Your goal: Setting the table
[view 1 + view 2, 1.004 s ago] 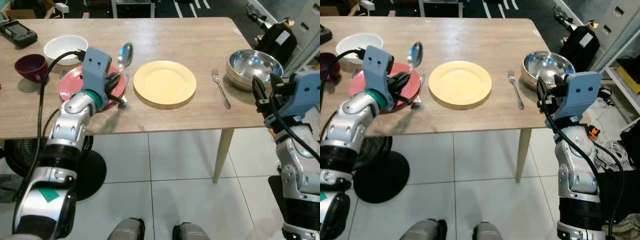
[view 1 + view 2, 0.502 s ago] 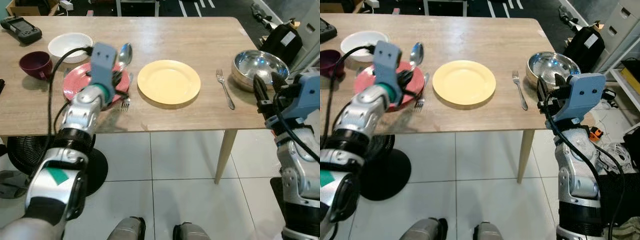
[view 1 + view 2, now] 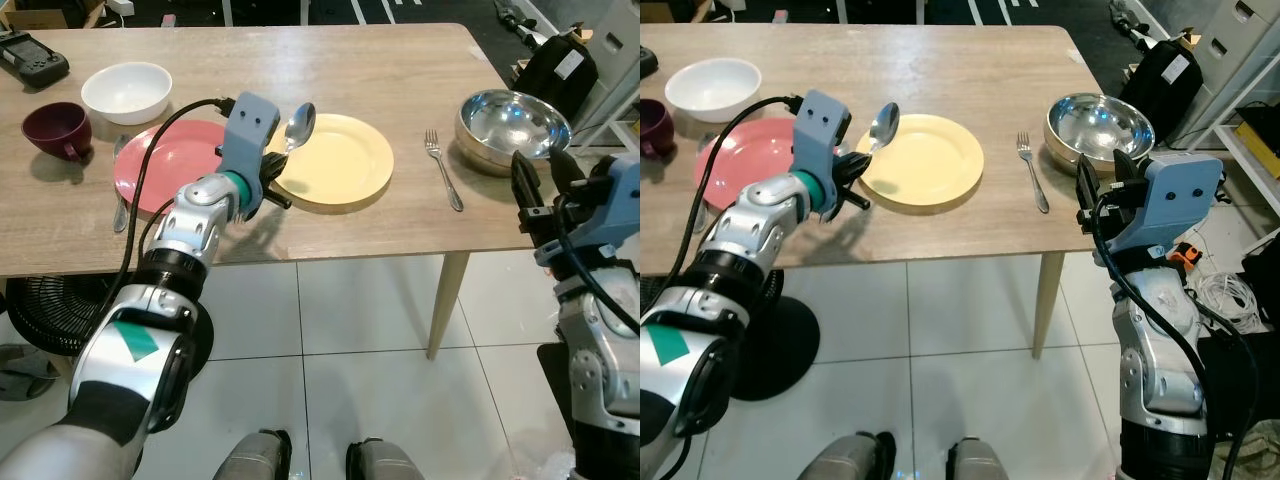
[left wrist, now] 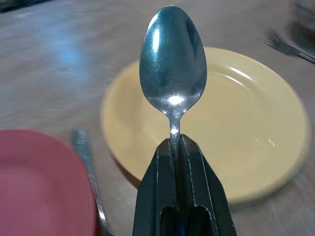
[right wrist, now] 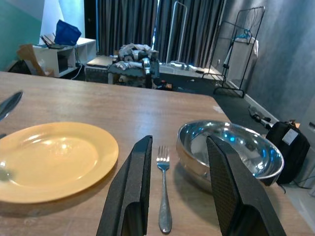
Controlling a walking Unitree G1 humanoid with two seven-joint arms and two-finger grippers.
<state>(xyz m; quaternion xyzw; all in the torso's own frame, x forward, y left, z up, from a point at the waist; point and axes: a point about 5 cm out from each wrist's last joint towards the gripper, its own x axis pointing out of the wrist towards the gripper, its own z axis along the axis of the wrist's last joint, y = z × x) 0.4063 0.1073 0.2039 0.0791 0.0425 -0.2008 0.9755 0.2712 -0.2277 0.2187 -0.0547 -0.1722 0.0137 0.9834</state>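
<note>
My left gripper [image 3: 272, 176] is shut on the handle of a silver spoon [image 4: 173, 64]. It holds the spoon tilted up over the left rim of the yellow plate [image 3: 340, 160]. A red plate [image 3: 165, 172] lies just left of that gripper. In the left wrist view a utensil handle [image 4: 87, 160] lies on the wood between the two plates. A fork [image 3: 443, 172] lies to the right of the yellow plate, beside a steel bowl [image 3: 512, 124]. My right gripper [image 3: 540, 180] hangs open past the table's right front corner, nothing between its fingers [image 5: 129, 191].
A white bowl [image 3: 126, 92] and a maroon cup [image 3: 54, 130] stand at the back left, with a black device [image 3: 34, 57] behind them. Another utensil [image 3: 120, 208] lies left of the red plate. A black bag [image 3: 560, 70] sits on the floor to the right. Tiled floor lies below the table edge.
My left gripper has carried the spoon rightward, from over the red plate to the yellow plate's left rim. The view has shifted a little. The right arm is unchanged.
</note>
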